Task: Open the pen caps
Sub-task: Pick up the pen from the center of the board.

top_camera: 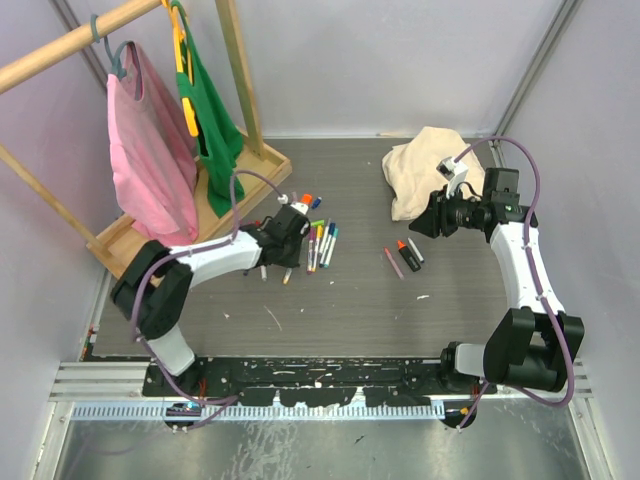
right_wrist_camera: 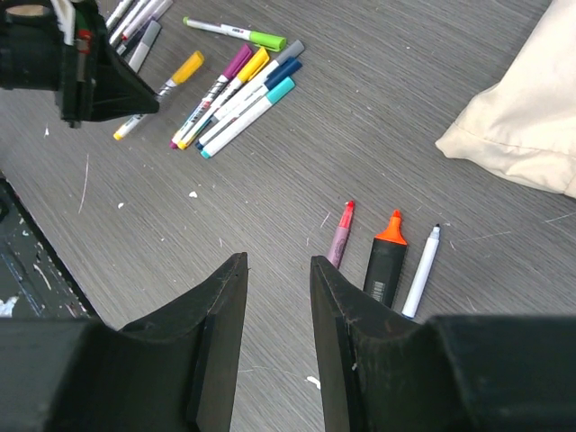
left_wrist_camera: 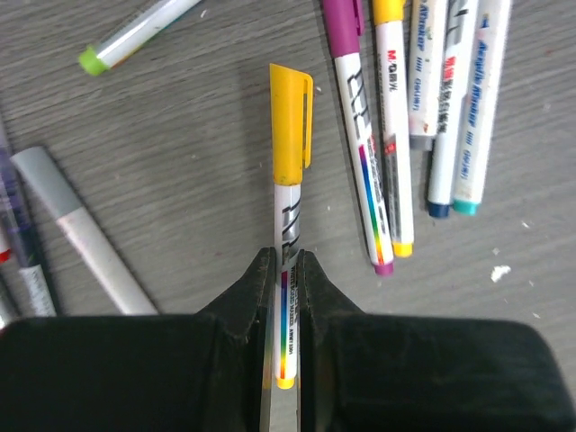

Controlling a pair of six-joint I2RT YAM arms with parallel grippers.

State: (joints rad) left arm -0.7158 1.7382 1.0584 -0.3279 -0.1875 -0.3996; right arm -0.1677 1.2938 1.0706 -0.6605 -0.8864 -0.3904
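Left gripper (left_wrist_camera: 285, 270) clamped on white barrel (left_wrist_camera: 288, 216) of marker; yellow cap (left_wrist_camera: 291, 126) seated ahead of fingertips. Right gripper (right_wrist_camera: 279, 265) parted, nothing held; black highlighter (right_wrist_camera: 385, 265) lying just ahead.

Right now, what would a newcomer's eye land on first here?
Probably the left claw pinching the white barrel of a yellow-capped marker, amid a scatter of coloured markers on the grey table. Next, the pink garment and green garment hanging on a wooden rack at the back left. A crumpled beige cloth lies back right, near the open right claw.
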